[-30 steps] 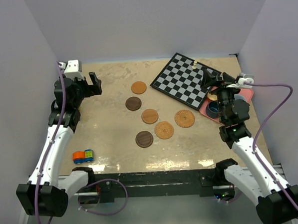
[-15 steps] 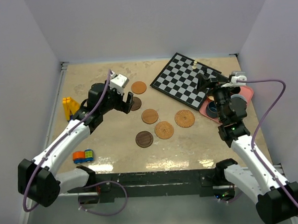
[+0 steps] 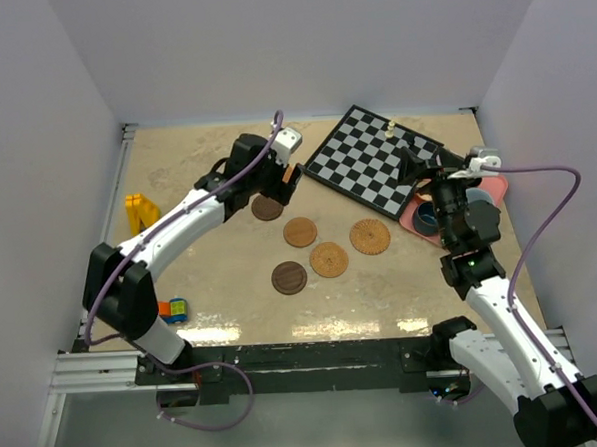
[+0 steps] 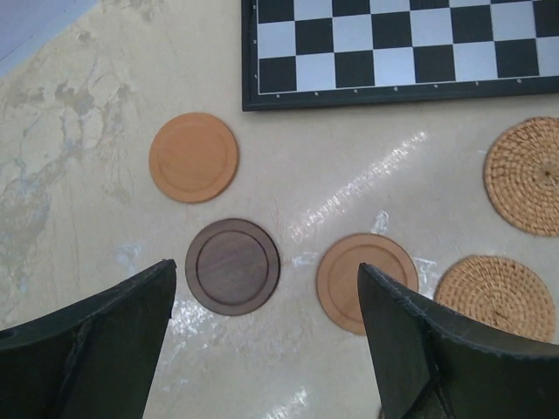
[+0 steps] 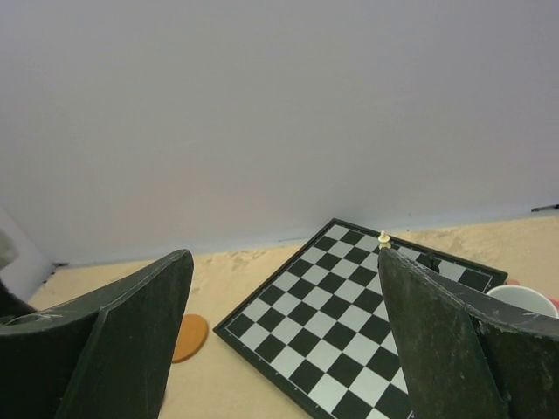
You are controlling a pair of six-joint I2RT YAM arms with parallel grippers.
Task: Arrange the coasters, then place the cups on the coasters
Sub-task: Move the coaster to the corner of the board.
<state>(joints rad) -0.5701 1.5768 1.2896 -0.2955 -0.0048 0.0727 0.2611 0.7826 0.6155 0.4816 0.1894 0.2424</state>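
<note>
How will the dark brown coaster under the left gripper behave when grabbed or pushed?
The dark brown coaster looks like turned wood: probably stiff and light. Lying thin and flat on the glossy table, it would likely slide if pushed and be awkward to pinch. Flat, it should not roll.

**Colours and patterns on the desk**

Desk [image 3: 201, 269]: beige, marbled. Chessboard [image 3: 370, 160]: black and silver-white checks, dark border. Two plain orange-tan coasters [image 4: 193, 158]; two dark brown coasters [image 4: 232, 266], concentric rings; two woven tan coasters [image 4: 525, 176], spiral weave. Tray [image 3: 494, 187] at the right edge: pink. Block [image 3: 138, 210] near the left edge: yellow.
</note>
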